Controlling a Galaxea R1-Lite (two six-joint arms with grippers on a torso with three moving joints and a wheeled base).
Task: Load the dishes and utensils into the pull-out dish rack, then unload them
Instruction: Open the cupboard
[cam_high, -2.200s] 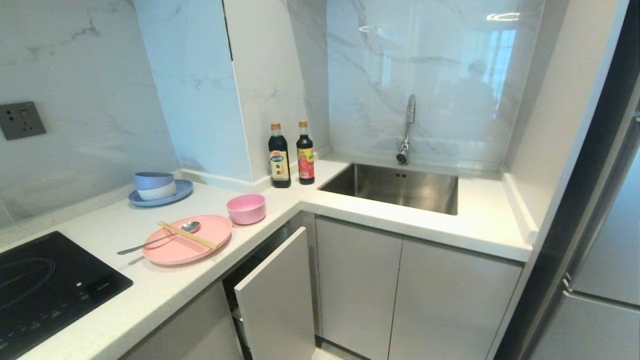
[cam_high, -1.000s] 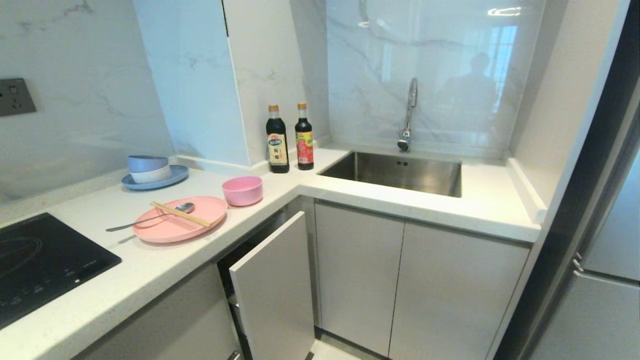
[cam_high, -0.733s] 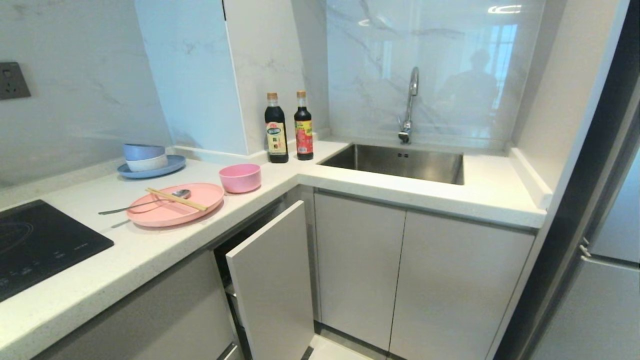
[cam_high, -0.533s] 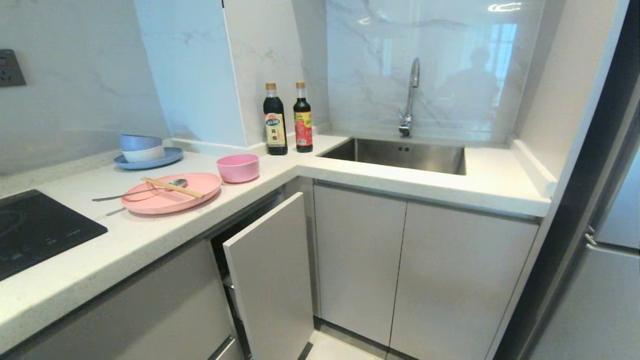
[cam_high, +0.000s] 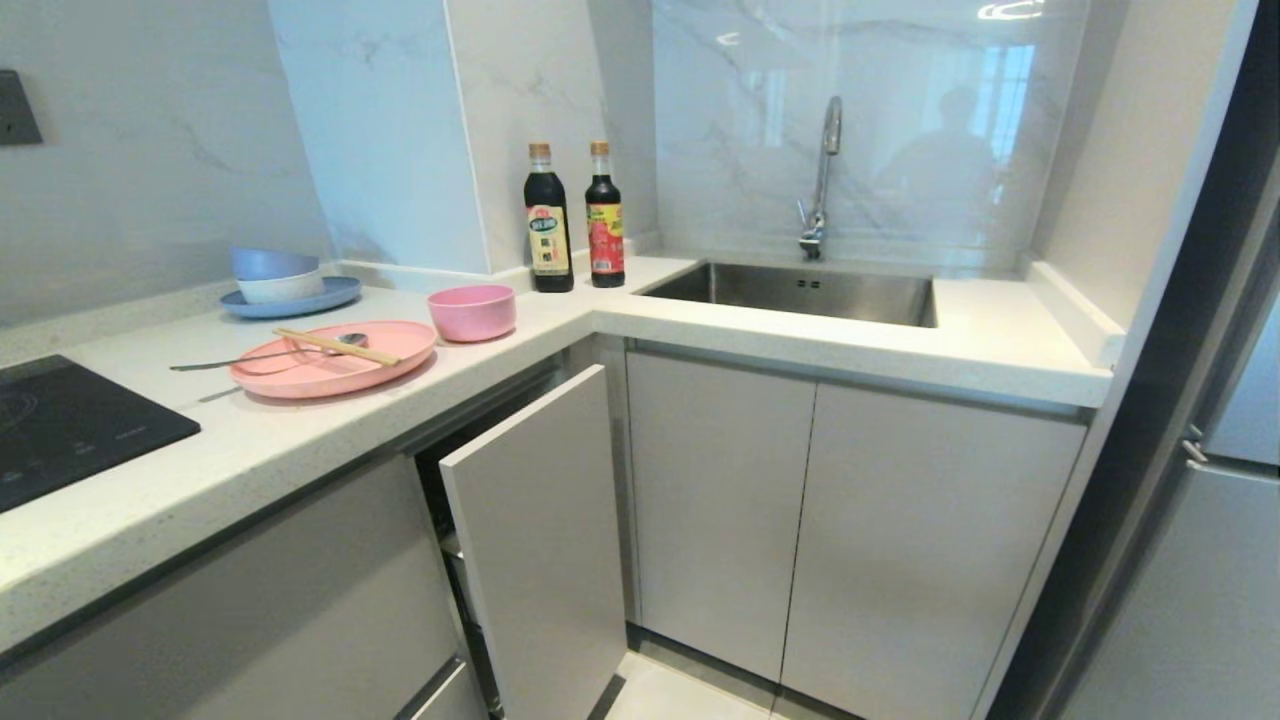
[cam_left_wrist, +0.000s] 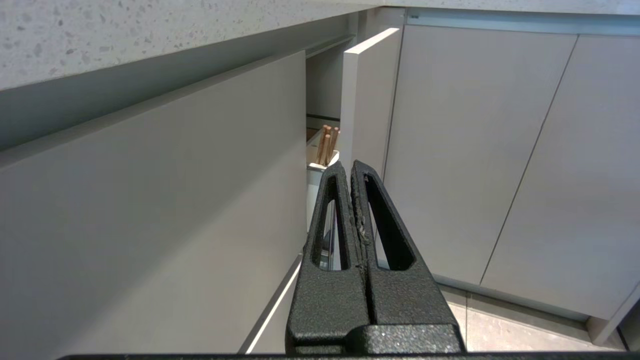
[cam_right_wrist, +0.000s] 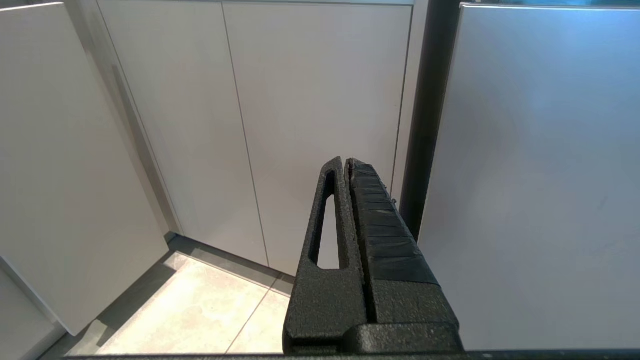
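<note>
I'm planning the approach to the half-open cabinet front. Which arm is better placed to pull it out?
Probably the left: the left gripper, shut, points at the ajar cabinet front; the right gripper faces closed doors.

Marble walls (cam_high: 150, 150), speckled white counter (cam_high: 250, 440), grey cabinets (cam_high: 720, 500) — pale tiled floor (cam_high: 680, 695).

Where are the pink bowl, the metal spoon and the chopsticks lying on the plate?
pink bowl (cam_high: 472, 312), head view, on its outer side wall.
metal spoon (cam_high: 232, 359), head view, on its handle.
chopsticks (cam_high: 335, 346), head view, on mid-length of the pair.
</note>
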